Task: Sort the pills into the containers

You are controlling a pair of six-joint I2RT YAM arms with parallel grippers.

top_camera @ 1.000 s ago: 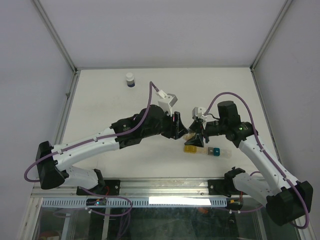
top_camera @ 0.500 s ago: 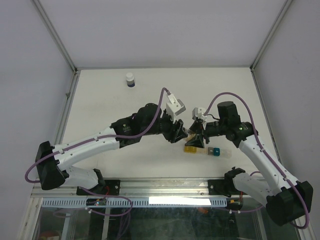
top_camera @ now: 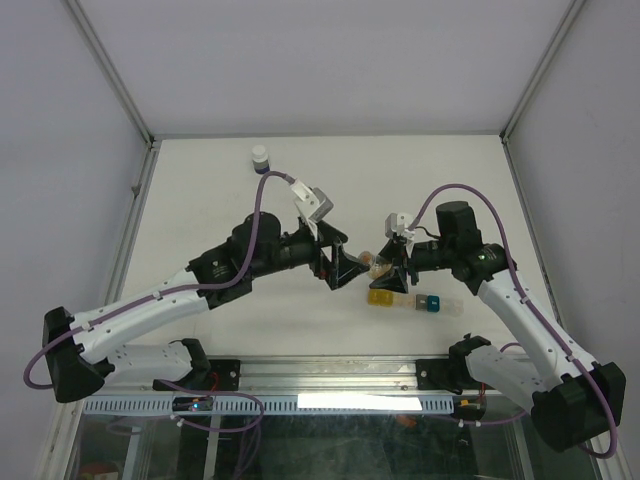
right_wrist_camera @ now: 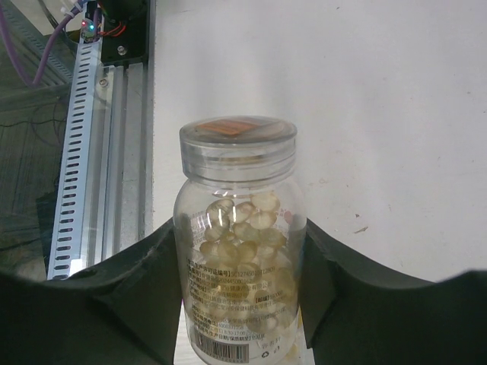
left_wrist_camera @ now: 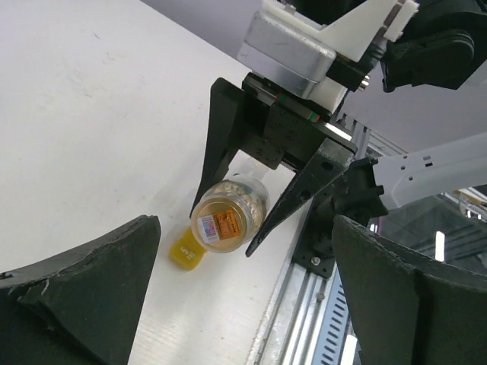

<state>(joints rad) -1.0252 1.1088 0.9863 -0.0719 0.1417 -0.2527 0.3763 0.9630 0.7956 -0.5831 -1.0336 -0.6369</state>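
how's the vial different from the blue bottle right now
The vial is clear, its tan pills showing; the bottle is dark blue and hides its contents. The vial's lid is clear; the bottle's cap is white. The vial is clamped in the right gripper, tipped sideways; the bottle stands upright alone at the table's far side. Both are capped.

Left claw [top_camera: 349,272] newly open, off vial [top_camera: 378,263].
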